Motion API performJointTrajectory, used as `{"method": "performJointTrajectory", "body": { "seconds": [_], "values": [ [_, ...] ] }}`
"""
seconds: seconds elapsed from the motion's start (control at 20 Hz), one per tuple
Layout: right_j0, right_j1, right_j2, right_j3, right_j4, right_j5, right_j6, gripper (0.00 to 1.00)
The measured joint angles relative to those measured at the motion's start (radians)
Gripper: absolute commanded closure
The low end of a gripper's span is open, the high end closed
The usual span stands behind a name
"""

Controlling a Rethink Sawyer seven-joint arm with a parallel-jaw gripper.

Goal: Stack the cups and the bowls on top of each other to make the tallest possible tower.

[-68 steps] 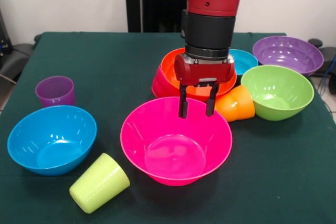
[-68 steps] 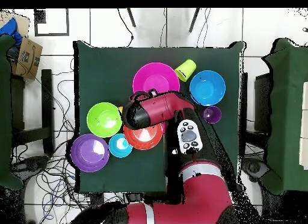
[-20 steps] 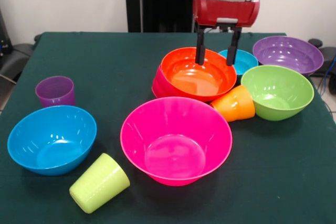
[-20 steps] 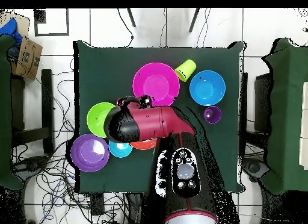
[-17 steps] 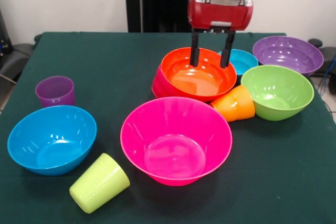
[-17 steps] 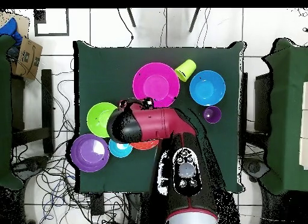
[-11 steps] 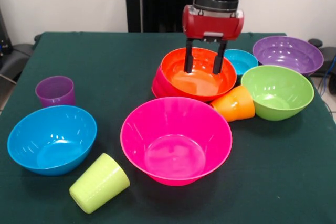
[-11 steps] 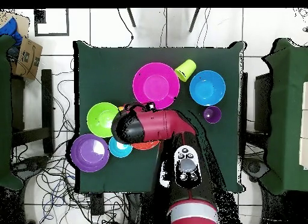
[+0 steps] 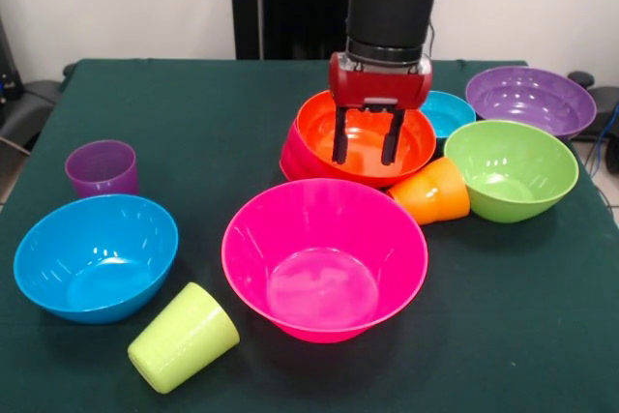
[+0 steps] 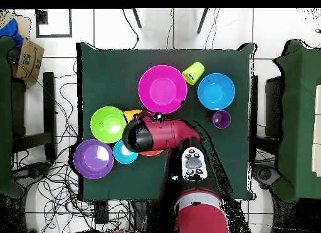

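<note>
My gripper (image 9: 366, 149) is open and empty, its fingers (image 9: 338, 138) hanging just inside the wide orange bowl (image 9: 411, 147). That bowl sits tilted on the small red bowl (image 9: 290, 157). The big pink bowl (image 9: 324, 258) stands apart in front of them. The orange cup (image 9: 435, 191) lies on its side next to the orange bowl. The lime cup (image 9: 184, 336) lies on its side at the front. The purple cup (image 9: 102, 168) stands upright at the left. In the overhead view the arm (image 10: 157, 133) hides the gripper and the orange bowl.
A large blue bowl (image 9: 95, 256) stands front left. A lime green bowl (image 9: 510, 169), a purple bowl (image 9: 530, 99) and a small light blue bowl (image 9: 450, 111) crowd the right side. The overhead view shows the pink bowl (image 10: 162, 89) and the blue bowl (image 10: 216, 91).
The gripper left the pink bowl's far rim, rose and drew back, then came down and forward into the orange bowl. It stayed open. No bowl or cup moved.
</note>
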Motion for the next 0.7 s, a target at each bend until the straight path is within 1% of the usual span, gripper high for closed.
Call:
{"method": "performJointTrajectory", "body": {
  "seconds": [0.4, 0.7],
  "values": [
    [0.019, 0.072, -0.036, 0.032, 0.001, -0.109, 0.001, 0.00],
    [0.029, 0.101, -0.044, 0.051, 0.001, -0.152, 0.001, 0.00]
  ]
}}
